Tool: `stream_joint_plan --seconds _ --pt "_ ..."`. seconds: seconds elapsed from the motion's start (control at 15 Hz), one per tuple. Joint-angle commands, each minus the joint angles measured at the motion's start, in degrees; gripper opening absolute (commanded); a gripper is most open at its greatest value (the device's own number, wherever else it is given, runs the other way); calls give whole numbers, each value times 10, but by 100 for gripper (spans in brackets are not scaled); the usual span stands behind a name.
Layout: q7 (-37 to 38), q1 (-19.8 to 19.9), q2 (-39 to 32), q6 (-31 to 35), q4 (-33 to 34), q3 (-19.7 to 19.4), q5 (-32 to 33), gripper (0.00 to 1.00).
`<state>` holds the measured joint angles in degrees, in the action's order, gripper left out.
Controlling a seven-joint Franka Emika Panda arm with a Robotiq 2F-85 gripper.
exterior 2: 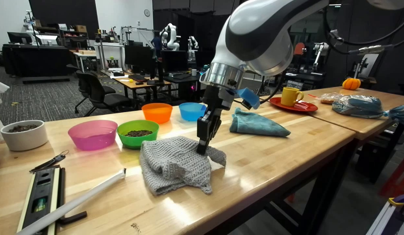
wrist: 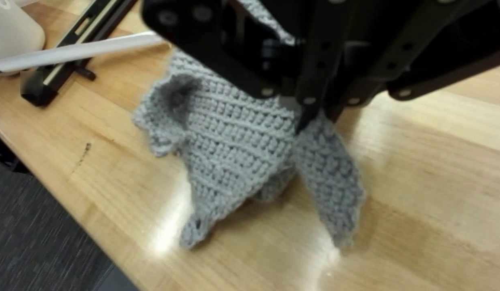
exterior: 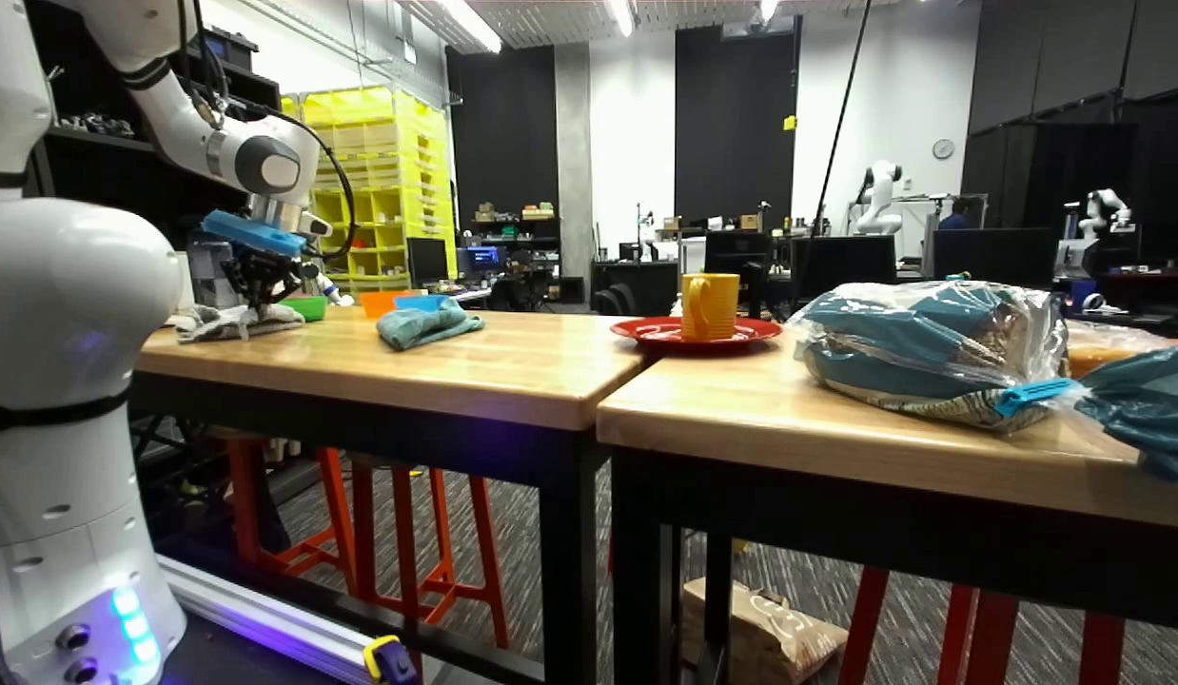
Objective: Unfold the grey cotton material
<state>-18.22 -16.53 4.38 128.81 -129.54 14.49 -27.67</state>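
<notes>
End effector (wrist: 314,114), grip unclear, grey cloth (wrist: 238,137) part-hidden

The grey cloth (exterior 2: 180,153) is a thick knit with rows of raised, nubby ridges. It lies bunched on the tabletop (exterior 2: 251,163), folded over in loose layers. In an exterior view it sits just in front of the green bowl (exterior 2: 132,142); whether the two touch cannot be told. Its side nearest the green bowl bends in a rounded fold. Away from the green bowl, one corner tapers to a point, a narrow flap curves off with a gap between, and an edge curls around a shadowed hollow.
</notes>
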Motion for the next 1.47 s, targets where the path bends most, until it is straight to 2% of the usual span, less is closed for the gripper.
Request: stream_joint_plan --seconds 0.0,0.73,1.13,1.4 --pt "-3 18 50 -37 -14 -23 2 2" --pt "-83 57 152 -200 -24 -126 -28 1" --pt "-113 69 204 -258 -35 -159 -15 1" --pt "-110 75 236 -273 -28 -168 -9 1"
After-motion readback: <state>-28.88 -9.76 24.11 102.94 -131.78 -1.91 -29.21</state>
